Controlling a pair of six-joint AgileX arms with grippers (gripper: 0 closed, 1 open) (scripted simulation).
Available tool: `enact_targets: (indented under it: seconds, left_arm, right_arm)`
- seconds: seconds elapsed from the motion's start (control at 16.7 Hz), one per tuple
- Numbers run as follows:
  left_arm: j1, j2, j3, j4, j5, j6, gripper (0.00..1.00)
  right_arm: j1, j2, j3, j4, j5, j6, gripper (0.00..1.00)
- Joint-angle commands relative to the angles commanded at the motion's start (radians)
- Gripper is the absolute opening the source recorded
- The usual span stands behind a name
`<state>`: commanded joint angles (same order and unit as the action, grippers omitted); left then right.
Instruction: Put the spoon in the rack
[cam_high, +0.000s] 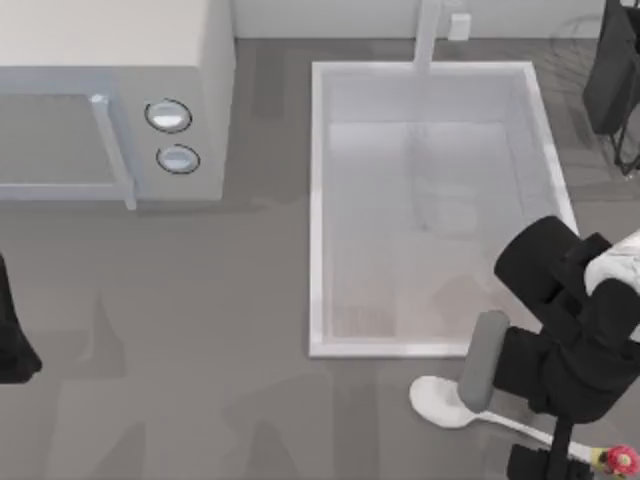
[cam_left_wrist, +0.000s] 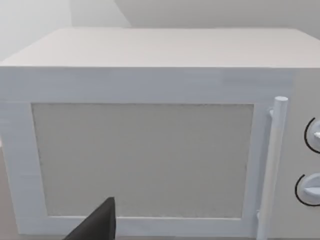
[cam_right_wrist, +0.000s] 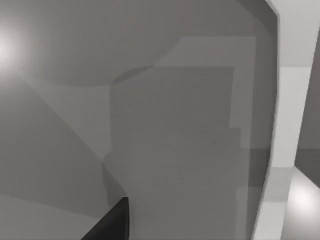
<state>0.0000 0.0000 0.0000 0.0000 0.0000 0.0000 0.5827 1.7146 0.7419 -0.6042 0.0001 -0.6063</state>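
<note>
Near the sink's front corner the right arm's fingers (cam_high: 484, 372) hover over the spoon (cam_high: 447, 402), opening not discernible; next, they must grasp it for the rack (cam_high: 612, 75).

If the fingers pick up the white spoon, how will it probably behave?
The spoon looks glossy, so it may slip between the fingers. Its thin handle beside a broad bowl suggests it could tilt bowl-down if gripped far along the handle. It looks stiff, probably not bending.
</note>
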Motion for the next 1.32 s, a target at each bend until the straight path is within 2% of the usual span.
enact_targets:
  seconds: [0.06, 0.36, 0.96, 1.32]
  left_arm:
    - [0.0, 0.0, 0.0, 0.0, 0.0, 0.0, 1.0]
    - [0.0, 0.0, 0.0, 0.0, 0.0, 0.0, 1.0]
    - [0.0, 0.0, 0.0, 0.0, 0.0, 0.0, 1.0]
    - [0.0, 0.0, 0.0, 0.0, 0.0, 0.0, 1.0]
  right_arm:
    - [-0.002, -0.068, 0.032, -0.072, -0.015, 0.005, 0.0]
    - [0.002, -0.08, 0.141, -0.187, -0.015, -0.003, 0.0]
    - [-0.007, -0.203, 0.63, -0.833, -0.015, -0.011, 0.0]
    - [-0.012, -0.235, 0.699, -0.907, -0.015, -0.008, 0.0]
